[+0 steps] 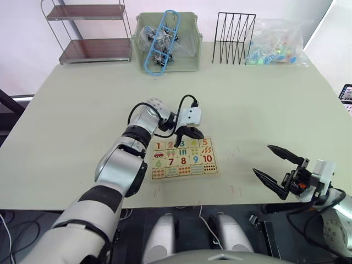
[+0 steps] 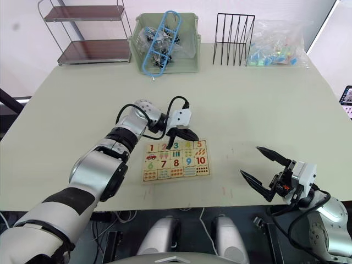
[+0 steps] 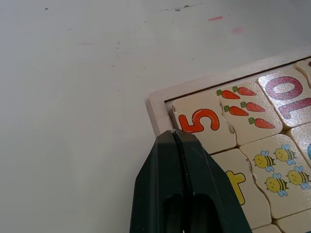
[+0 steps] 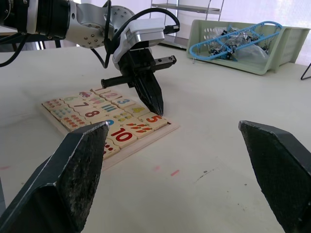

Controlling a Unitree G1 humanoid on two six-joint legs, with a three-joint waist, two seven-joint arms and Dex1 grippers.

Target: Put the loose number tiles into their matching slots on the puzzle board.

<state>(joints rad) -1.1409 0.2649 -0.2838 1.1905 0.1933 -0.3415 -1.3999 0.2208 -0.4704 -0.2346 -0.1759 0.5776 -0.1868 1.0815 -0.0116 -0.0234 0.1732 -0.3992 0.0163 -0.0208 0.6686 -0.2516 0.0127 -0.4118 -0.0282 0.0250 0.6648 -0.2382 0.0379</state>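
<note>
the flat pale wooden puzzle board [image 1: 183,159] lies centre frame in the left eye view, its upper row apparently filled. the left gripper [image 3: 174,133], fingers pressed together, tips the small square wooden tile with an orange 5 [image 3: 204,126]. the right gripper [image 1: 279,169] hangs spread wide, lower right; such tiles look light, stiff and smooth, best nudged flat or pinched by opposite edges.

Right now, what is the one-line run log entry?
left gripper: shut, tips at tile 5 | right gripper: open, off board | top row filled
</note>
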